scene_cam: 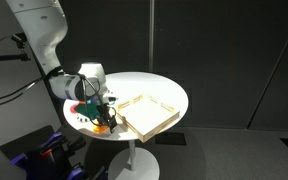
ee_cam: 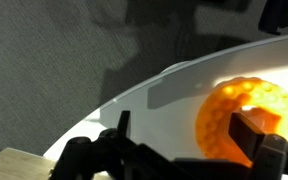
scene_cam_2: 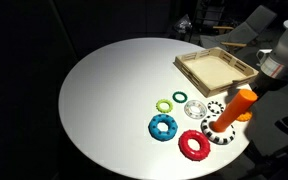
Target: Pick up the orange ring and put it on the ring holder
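Note:
The orange ring [ee_cam: 229,120] fills the right of the wrist view, bumpy and brightly lit, lying against my right finger. My gripper [ee_cam: 189,130] is open, its left finger well clear of the ring. In an exterior view the ring holder [scene_cam_2: 234,108] is an orange peg on a round black-and-white base near the table's edge, and an orange patch that looks like the ring [scene_cam_2: 245,115] sits right beside it. The dark gripper is hard to make out there. In an exterior view the gripper [scene_cam: 102,112] hangs low over an orange spot at the table's front.
The shallow wooden tray [scene_cam_2: 189,68] stands on the round white table [scene_cam_2: 104,90]. Green [scene_cam_2: 165,104], white [scene_cam_2: 195,108], blue [scene_cam_2: 163,126] and red [scene_cam_2: 194,144] rings lie next to the peg. The table's edge is close to the peg.

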Controlling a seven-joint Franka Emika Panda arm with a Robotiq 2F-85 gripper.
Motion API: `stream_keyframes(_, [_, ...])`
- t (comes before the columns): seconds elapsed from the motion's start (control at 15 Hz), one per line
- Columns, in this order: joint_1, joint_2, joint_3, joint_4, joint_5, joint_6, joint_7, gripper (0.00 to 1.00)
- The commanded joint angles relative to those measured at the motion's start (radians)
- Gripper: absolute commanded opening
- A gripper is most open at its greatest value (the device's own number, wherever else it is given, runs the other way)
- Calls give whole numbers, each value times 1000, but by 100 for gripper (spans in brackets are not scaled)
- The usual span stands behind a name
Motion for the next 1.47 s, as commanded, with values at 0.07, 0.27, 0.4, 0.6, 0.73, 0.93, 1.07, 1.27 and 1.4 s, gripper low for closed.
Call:
stream_keyframes(0.07, [35, 30, -24, 27, -18, 12, 45, 100])
stream_keyframes(0.27, [53, 35, -31, 33, -14, 5, 59, 71])
stream_keyframes(0.4, [57, 32, -27, 34, -5, -2, 60, 60])
stream_keyframes(0.6, [50, 11, -8, 30, 17, -19, 50, 34])
stream_keyframes(0.73, [42, -12, 7, 25, 33, -30, 41, 19])
stream_keyframes(0.93, [67, -58, 3, 17, 108, -54, -7, 4])
stream_keyframes(1.07, [57, -98, 27, 19, 168, -98, -36, 3])
stream_keyframes(1.27, [48, -159, 54, 37, 238, -183, -73, 5])
stream_keyframes(1.4, [48, -198, 64, 53, 254, -240, -80, 5])
